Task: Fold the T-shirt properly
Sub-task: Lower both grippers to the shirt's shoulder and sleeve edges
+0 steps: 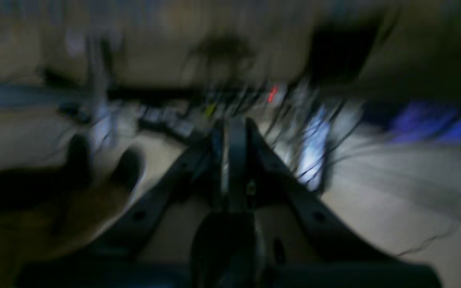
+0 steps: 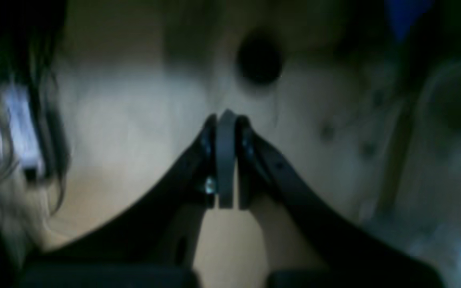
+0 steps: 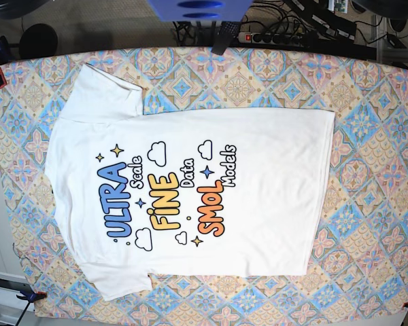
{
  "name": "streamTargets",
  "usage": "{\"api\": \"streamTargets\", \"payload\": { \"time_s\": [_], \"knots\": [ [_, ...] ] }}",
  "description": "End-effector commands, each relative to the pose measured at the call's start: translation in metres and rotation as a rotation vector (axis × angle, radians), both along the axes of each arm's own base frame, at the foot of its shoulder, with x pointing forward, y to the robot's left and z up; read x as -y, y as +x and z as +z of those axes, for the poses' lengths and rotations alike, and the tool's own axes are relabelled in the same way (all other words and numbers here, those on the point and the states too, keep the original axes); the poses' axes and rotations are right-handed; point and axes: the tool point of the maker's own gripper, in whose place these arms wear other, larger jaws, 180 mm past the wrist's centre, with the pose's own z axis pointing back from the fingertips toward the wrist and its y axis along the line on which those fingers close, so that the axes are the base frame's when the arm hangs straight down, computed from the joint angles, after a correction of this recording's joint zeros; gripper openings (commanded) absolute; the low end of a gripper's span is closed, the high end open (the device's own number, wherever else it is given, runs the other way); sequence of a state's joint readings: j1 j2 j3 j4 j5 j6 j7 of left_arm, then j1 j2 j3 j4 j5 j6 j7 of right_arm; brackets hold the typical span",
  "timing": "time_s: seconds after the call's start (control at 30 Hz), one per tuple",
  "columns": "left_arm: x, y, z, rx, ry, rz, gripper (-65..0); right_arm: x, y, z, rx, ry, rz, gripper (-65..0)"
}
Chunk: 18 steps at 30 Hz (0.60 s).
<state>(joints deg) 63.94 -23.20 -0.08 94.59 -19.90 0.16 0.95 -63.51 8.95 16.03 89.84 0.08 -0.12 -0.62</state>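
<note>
Dark fingers fill the bottom of both wrist views, and we start from them. Our left gripper [image 1: 234,132] has its fingers pressed together with nothing between them, and our right gripper [image 2: 226,124] is likewise closed tight and empty. Both wrist views are badly blurred; beyond the tips we make out only a pale floor, cables and vague dark shapes, so both arms seem to be raised and pointing away from the work. Neither arm appears in the base view.

Moving outward, the T-shirt [image 3: 190,183] lies flat and spread on the patterned tabletop [image 3: 374,170], print side up, with the collar end toward the left of the base view and the hem toward the right. Both sleeves are laid out, one toward the top edge and one toward the bottom.

We judge that the folding is not begun: no sleeve is turned in, no edge is doubled over. Every fold is still to do.
</note>
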Motion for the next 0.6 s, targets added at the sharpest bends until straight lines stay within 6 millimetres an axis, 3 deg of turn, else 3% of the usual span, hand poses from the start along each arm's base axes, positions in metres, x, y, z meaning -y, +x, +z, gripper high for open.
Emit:
{"api": "streamTargets", "payload": {
  "time_s": [0.0,0.1,0.2,0.27,0.4,0.57],
  "knots": [
    [0.001,0.002,0.013,0.017,-0.018,-0.008,-63.8,-0.005,-0.003,0.011,0.008,0.001,0.015,-65.0],
    [0.007,0.029,0.030,0.087,-0.081,0.033,-63.8,-0.016,0.028,0.033,0.092,0.005,0.062,-65.0],
    [-0.007,0.060,0.041,0.171,-0.108,0.126,-63.7,-0.025,0.053,0.046,0.128,0.013,0.076,-65.0],
    [-0.013,0.079,0.044,0.205,-0.138,0.183,-62.4,-0.044,0.061,0.045,0.123,0.063,0.077,-65.0],
    [-0.023,0.114,0.042,0.211,-0.220,0.294,-53.9,-0.066,0.087,0.044,0.190,0.202,-0.010,-65.0],
    [-0.038,0.154,0.047,0.233,-0.347,0.428,-43.3,-0.070,0.106,0.038,0.228,0.313,-0.123,-65.0]
  ]
}}
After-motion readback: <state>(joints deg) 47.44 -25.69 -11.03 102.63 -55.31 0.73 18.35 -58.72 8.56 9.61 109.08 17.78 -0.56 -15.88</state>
